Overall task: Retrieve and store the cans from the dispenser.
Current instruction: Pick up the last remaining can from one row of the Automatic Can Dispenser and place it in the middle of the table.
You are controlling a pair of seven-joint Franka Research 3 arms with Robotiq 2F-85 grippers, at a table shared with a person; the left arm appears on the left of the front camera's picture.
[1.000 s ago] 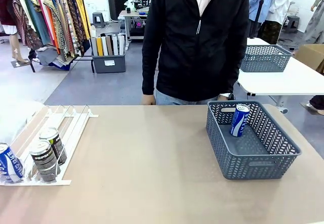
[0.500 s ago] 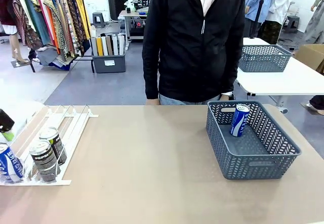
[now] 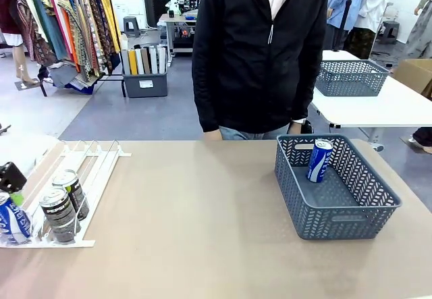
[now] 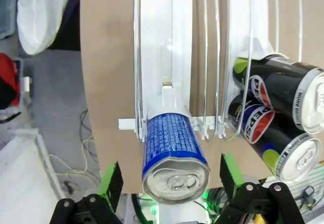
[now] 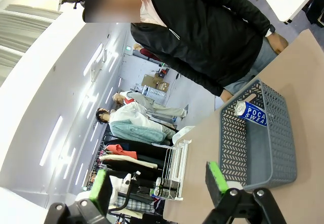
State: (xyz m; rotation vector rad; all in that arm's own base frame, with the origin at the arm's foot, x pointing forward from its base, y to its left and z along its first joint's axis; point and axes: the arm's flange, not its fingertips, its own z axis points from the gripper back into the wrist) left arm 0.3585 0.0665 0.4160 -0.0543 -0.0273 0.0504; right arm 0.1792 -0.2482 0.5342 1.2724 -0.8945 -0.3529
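At the lower left of the front view, a blue can [image 3: 12,219] stands at the near end of the dispenser [image 3: 94,158]. Two dark cans [image 3: 59,214] stand in the next lane, one behind the other. In the left wrist view the left gripper [image 4: 170,171] is spread wide on either side of that blue can. Its green pads [image 4: 112,181] stand clear of the can, with a gap on each side, so it has hold of nothing. The right gripper [image 5: 158,183] is likewise wide apart, with nothing between its jaws. Farther across the bench [image 3: 202,231], at middle right, the grey basket [image 3: 378,201] holds a second blue can [image 3: 319,160], propped against its far wall. Beyond the bench's far edge, at upper centre, stands a person [image 3: 260,56] in a black jacket.
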